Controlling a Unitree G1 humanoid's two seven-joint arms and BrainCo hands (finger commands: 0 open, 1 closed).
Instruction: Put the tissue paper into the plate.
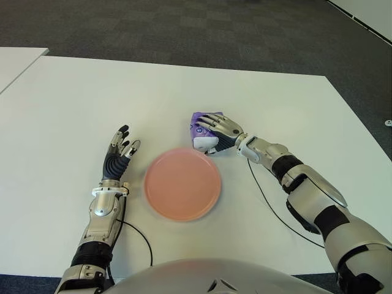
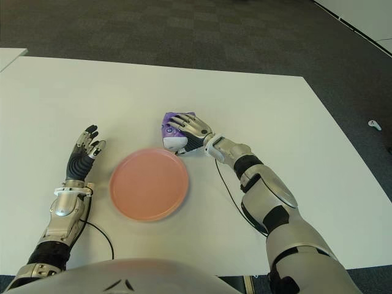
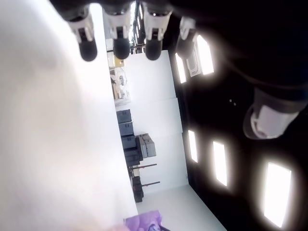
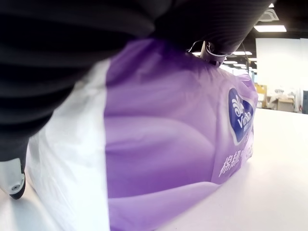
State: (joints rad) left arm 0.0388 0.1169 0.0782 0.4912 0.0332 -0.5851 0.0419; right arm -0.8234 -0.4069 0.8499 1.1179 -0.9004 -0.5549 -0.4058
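A purple and white tissue pack [image 1: 199, 130] sits on the white table [image 1: 73, 98] just beyond the far right rim of the pink plate [image 1: 182, 183]. My right hand [image 1: 219, 130] is over the pack, its fingers laid nearly straight across the top. Close up, the pack [image 4: 178, 144] fills the right wrist view, pressed under the palm and touching the table. The plate holds nothing. Left of the plate is my left hand [image 1: 120, 150], fingers spread and pointing away, holding nothing.
A thin black cable [image 1: 269, 205] trails over the table under my right forearm. Another cable [image 1: 142, 236] loops near my left forearm. Dark carpet [image 1: 184, 30] lies past the table's far edge, and a second white table [image 1: 15, 61] stands at far left.
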